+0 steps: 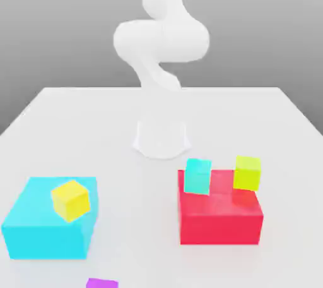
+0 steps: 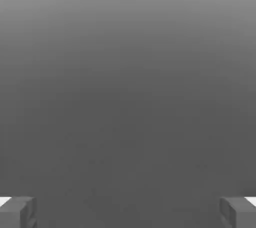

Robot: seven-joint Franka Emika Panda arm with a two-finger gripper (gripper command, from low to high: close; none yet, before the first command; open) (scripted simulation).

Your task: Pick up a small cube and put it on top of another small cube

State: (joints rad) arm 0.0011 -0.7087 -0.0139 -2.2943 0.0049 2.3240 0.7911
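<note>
Purple cube (image 1: 101, 283) cut by exterior view's lower edge; arm (image 1: 161, 34) cropped above.

Bright even light — soft shadows, slight blur

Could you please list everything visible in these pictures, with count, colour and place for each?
table: one, white, carries everything.
big cyan block: one, cyan, exterior view's left, near edge.
golden-yellow small cube: one, golden yellow, tilted on the big cyan block.
big red block: one, red, exterior view's right.
small cyan cube: one, cyan, on the big red block's left rear part.
lime small cube: one, yellow-green, on the big red block's right rear part.
purple small cube: one, purple, on the table at the picture's bottom edge.
arm: one, white, rising from its base at the table's middle.
gripper: one, grey fingertips wide apart, nothing between them.
</note>
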